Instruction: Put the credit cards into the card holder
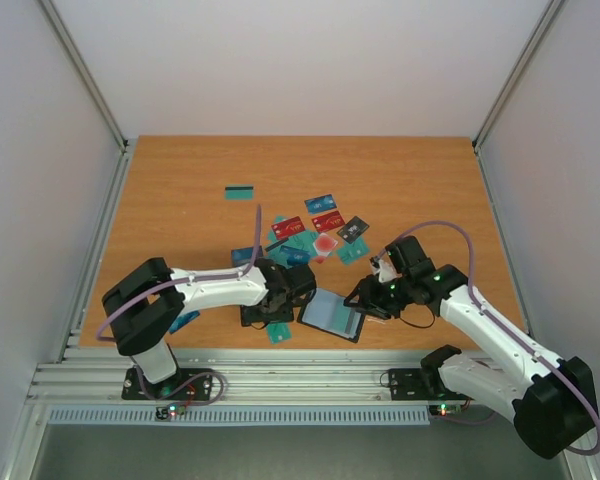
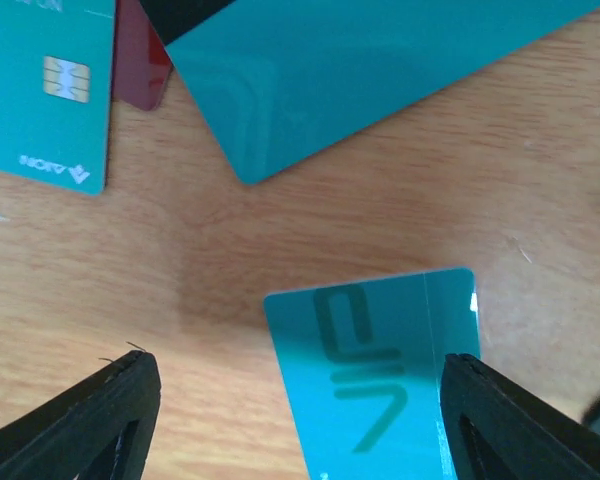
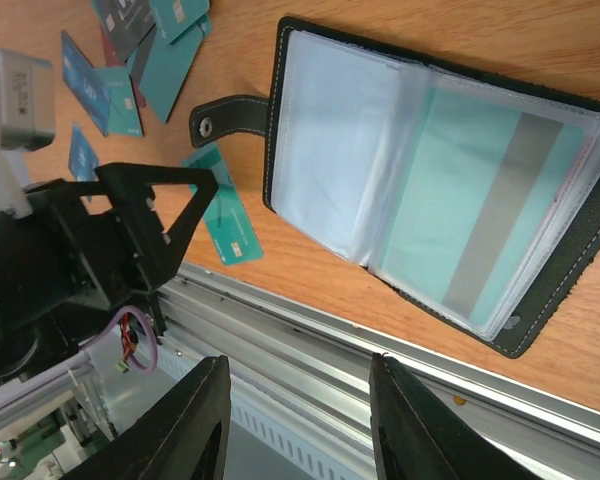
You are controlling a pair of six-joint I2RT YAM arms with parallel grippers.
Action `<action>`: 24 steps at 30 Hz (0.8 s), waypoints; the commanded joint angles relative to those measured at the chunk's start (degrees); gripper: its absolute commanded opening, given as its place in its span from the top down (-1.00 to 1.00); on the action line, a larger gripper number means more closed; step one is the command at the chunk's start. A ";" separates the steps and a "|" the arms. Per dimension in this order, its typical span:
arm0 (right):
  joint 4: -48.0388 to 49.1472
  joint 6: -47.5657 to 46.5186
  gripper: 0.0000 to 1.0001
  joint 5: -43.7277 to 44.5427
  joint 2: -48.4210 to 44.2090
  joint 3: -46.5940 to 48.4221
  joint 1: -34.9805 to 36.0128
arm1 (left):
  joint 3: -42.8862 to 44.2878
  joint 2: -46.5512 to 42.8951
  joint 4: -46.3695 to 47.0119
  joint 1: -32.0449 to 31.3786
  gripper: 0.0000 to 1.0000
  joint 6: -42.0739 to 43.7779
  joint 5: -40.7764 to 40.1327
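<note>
The card holder [image 1: 332, 312] lies open and flat on the table [image 1: 180, 190], in the lower middle of the overhead view, between the two grippers. In the right wrist view its clear sleeves fan out like pages. A teal card with a grey stripe [image 3: 490, 200] sits inside the right-hand sleeve, and the strap [image 3: 225, 112] with its snap sticks out to the left.

Most of the credit cards [image 1: 310, 240] lie loose in a scatter just above the holder, teal, blue, red and dark grey, some overlapping. One teal card with a dark stripe [image 1: 240, 192] lies apart at the upper left.

The left gripper [image 1: 270, 308] is low over the table, just left of the holder. In its own view its jaws are spread wide. A teal card [image 2: 380, 380] lies flat on the wood between them. The right fingertip [image 2: 510, 420] meets the card's edge, and the left fingertip [image 2: 90, 425] is clear of it. More cards fill the top of that view.

The right gripper [image 1: 372, 298] is at the holder's right edge. In its wrist view its fingers [image 3: 195, 420] stand apart with nothing between them, only the metal rail [image 3: 310, 330] behind.
</note>
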 commanded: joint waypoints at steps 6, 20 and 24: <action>-0.37 0.11 0.19 0.38 -1.29 -0.76 0.35 | -5.57 0.87 13.22 1.43 -0.55 0.35 5.65; -0.85 0.00 0.20 0.90 -1.43 -0.64 0.35 | -9.22 1.31 14.27 1.43 -0.30 0.21 8.33; -0.32 0.44 0.19 0.75 -1.32 -1.15 0.35 | -11.13 1.23 16.06 0.99 -0.19 0.83 10.26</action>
